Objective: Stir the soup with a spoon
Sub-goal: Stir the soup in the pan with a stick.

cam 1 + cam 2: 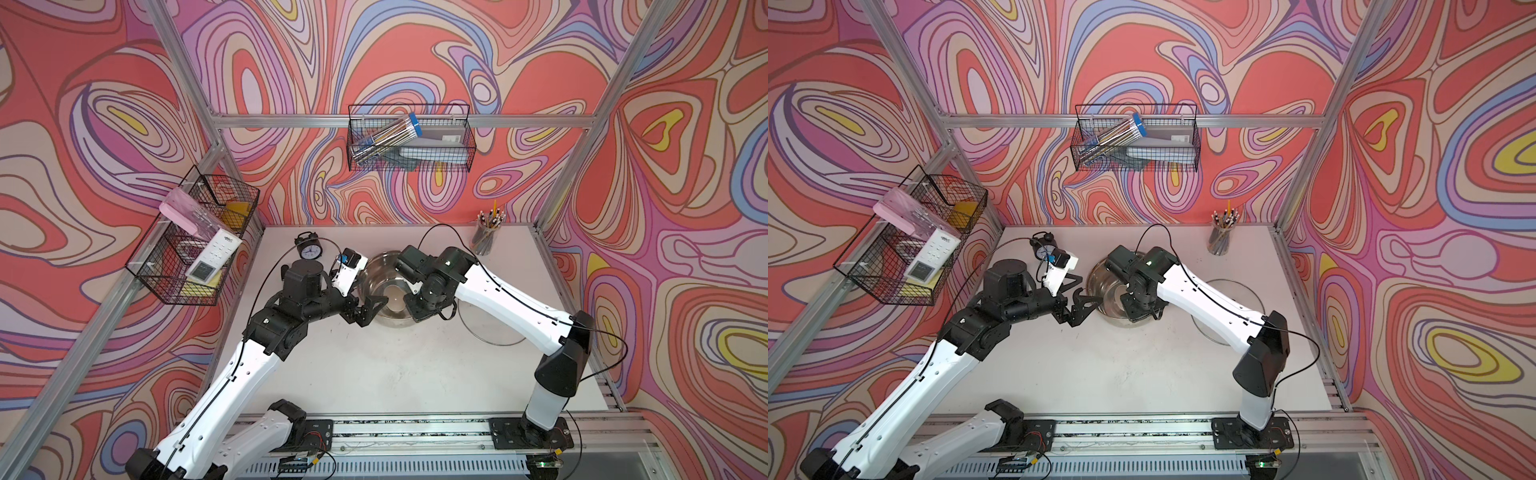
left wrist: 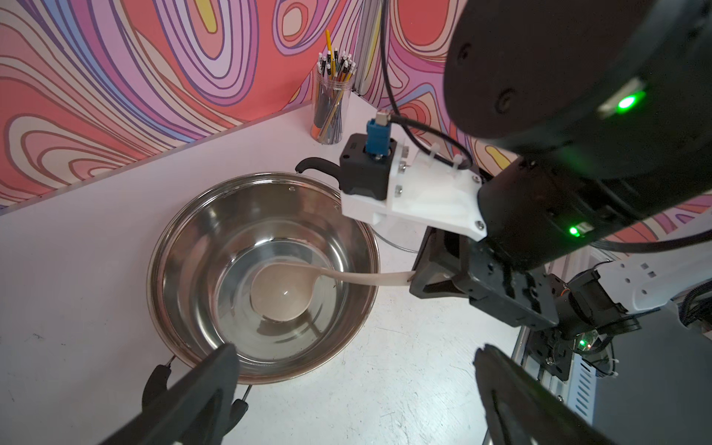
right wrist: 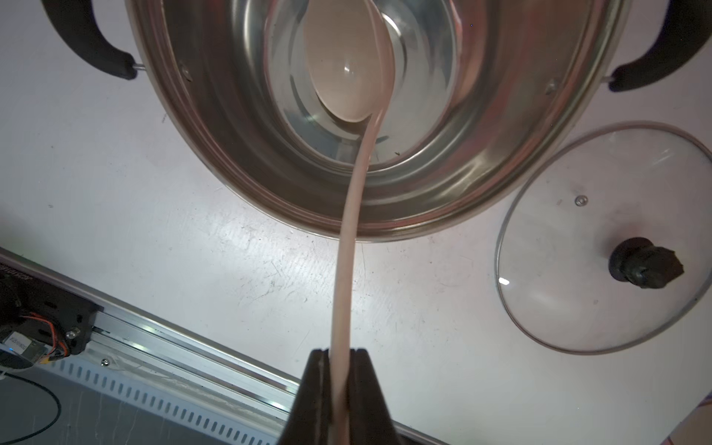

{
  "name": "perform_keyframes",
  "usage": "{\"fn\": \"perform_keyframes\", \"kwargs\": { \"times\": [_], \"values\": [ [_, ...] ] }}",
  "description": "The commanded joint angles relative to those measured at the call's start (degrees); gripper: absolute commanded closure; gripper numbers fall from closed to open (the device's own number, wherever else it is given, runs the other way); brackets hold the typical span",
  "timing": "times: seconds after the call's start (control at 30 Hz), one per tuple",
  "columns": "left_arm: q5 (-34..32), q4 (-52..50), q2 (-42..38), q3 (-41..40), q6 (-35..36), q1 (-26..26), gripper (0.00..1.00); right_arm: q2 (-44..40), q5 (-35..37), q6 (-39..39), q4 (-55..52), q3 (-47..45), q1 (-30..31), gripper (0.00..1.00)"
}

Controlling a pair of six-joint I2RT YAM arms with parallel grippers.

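Observation:
A steel pot with black side handles stands mid-table and is empty but for the spoon. The cream-white spoon has its round bowl down in the pot, and its slim handle rises over the pot's rim. My right gripper is shut on the end of that handle, above the pot's right side. My left gripper hangs open beside the pot's left rim, with nothing between its fingers.
A glass lid with a black knob lies flat to the right of the pot. A cup of pencils stands at the back right, an alarm clock at the back left. Wire baskets hang on the walls.

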Motion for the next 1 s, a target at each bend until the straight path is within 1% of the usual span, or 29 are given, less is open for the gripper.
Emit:
{"fn": "perform_keyframes", "kwargs": {
  "times": [0.0,0.13,0.27,0.47,0.6,0.73,0.83,0.97],
  "values": [
    [1.2,0.7,-0.6,-0.6,-0.6,-0.4,0.01,-2.1,5.4,3.3,-1.4,-2.3,-0.8,1.00],
    [1.3,0.9,-0.5,-0.6,-0.8,-0.4,0.01,-2.4,7.1,4.0,-0.9,-2.4,-3.4,1.00],
    [1.2,1.0,-0.4,-0.4,-1.0,-0.4,0.01,-1.0,8.6,3.0,-0.3,1.3,-5.4,1.00],
    [1.1,0.7,-0.6,-0.4,-0.9,-0.4,0.01,6.7,8.3,0.6,0.1,9.8,-6.3,1.00],
    [1.2,0.3,-0.7,-0.3,-0.8,-0.3,0.01,11.3,4.8,-0.9,0.5,15.7,-6.2,1.00],
    [1.2,0.0,-0.9,-0.4,-0.6,-0.3,0.01,13.9,1.6,-1.5,0.9,19.3,-5.1,1.00],
    [1.1,-0.2,-1.2,-0.6,-0.5,-0.4,0.01,14.5,0.3,-1.8,0.8,20.1,-3.4,1.00],
    [1.2,-0.3,-1.4,-0.9,-0.4,-0.4,0.01,13.8,-1.1,-1.9,1.3,18.2,-0.7,1.00]
  ]
}}
